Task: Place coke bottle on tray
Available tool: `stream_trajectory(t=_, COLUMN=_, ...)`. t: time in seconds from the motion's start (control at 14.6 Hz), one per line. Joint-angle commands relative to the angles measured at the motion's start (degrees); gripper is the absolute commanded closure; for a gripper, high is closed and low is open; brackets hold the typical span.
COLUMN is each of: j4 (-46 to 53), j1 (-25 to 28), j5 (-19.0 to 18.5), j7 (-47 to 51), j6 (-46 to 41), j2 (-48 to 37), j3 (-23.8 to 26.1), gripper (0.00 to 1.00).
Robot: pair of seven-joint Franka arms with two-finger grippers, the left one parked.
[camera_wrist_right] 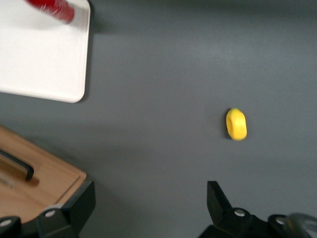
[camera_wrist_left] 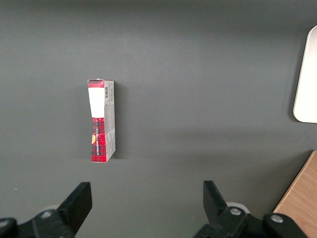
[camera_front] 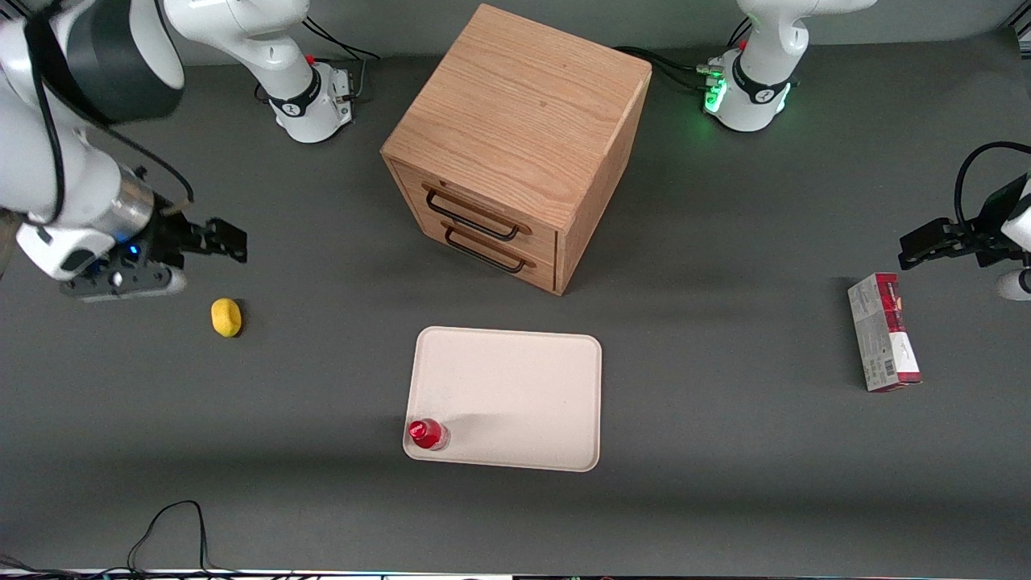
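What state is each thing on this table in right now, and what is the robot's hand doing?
coke bottle: upright, capped, standing in a corner of the tray.
tray: flat on the table, holding only the bottle.
hand: open, holding nothing, up over the table near the lemon.
lemon: lying loose on the table.
cabinet: both drawers closed.
carton: lying flat, toward the parked arm's end.

even overhead light, kinda soft | faint shadows by cabinet [camera_front: 515,145] and bottle [camera_front: 427,433] | right wrist view slightly motion-blurred
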Motion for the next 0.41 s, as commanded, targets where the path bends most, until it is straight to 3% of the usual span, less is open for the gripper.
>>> stream_trajectory(t=0.0, j4=-1.5, j1=-0.44, j5=1.18, j7=-1.87, j6=-1.76, j2=-2.57, j3=0.46, gripper=0.0)
stream_trajectory(t=0.34, j4=0.79, j1=-0.61, j5=1.36, j7=-3.01, j6=-4.41, j2=-2.3, j3=-0.15, gripper=0.0)
